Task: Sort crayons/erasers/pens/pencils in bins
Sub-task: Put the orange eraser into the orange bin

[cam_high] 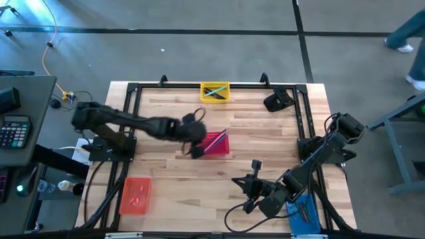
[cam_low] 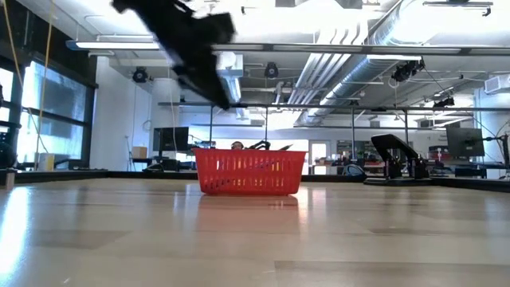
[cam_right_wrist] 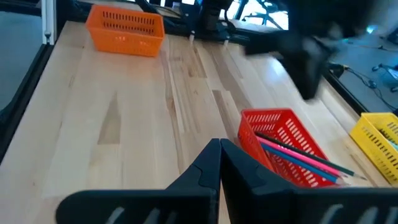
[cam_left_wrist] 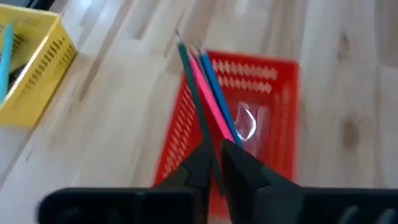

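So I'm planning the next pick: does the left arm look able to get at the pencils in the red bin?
Probably yes. The left gripper hangs right at the red bin, and the pencils lie across its open top, their ends poking past the rim, with nothing covering them.

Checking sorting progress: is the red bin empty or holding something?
Holding something: the red bin contains pencils in green, pink and blue, leaning out over its rim.
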Tool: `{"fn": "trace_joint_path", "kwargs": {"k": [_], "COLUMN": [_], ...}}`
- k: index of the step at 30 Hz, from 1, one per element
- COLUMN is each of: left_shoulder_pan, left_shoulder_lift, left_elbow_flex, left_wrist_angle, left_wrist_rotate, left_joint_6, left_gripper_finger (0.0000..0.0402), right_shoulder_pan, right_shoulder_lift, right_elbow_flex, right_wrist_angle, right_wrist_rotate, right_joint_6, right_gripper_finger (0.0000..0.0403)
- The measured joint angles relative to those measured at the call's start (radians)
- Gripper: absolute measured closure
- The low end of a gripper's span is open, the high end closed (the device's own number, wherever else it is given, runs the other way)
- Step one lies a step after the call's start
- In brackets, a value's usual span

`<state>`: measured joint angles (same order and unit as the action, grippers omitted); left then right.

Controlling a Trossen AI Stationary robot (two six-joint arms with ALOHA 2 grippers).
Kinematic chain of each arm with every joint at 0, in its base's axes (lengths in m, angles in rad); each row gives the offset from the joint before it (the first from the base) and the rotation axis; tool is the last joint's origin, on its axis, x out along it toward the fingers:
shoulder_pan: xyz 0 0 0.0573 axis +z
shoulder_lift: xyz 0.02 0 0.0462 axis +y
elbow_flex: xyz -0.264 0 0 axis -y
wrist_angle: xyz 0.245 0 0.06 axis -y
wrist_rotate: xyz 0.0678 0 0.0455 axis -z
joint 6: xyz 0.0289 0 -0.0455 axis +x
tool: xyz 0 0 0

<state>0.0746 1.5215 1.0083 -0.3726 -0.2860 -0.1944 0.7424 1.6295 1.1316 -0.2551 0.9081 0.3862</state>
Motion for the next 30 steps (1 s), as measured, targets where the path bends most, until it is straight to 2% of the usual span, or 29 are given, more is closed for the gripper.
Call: {"fn": "trace_joint_path", "kwargs": {"k": [3,7,11,14,22,30], "left_shoulder_pan": [-0.045,-0.057,-0.055,-0.04,0.019,0.056], "left_shoulder_lift": [-0.104,-0.197,-0.201,-0.176,-0.1,-0.036], "left_elbow_flex": [-0.106,-0.251,-0.39,-0.452,-0.473,-0.473], "left_wrist_angle": [-0.002,0.0,0.106,0.26,0.446,0.536], "left_wrist_rotate": [-0.035,-0.041,-0.04,-0.018,0.038,0.047], "left_joint_6": [-0.066,-0.191,-0.265,-0.292,-0.257,-0.246], "left_gripper_finger": [0.0397,0.0398,0.0401,0.0401,0.0401,0.0401], "right_shoulder_pan": [0.0,0.0,0.0,-0.003,-0.003,-0.003], "right_shoulder_lift": [0.0,0.0,0.0,0.0,0.0,0.0], "right_elbow_flex": [0.0,0.0,0.0,0.0,0.0,0.0], "right_wrist_angle": [-0.03,-0.041,-0.04,-0.04,-0.03,-0.026], "right_wrist_rotate": [-0.003,-0.007,-0.007,-0.007,-0.007,-0.007], "right_joint_6": [0.026,0.036,0.036,0.048,0.063,0.07], "right_gripper_finger": [0.0403,0.0403,0.0403,0.0403,0.0403,0.0403]}}
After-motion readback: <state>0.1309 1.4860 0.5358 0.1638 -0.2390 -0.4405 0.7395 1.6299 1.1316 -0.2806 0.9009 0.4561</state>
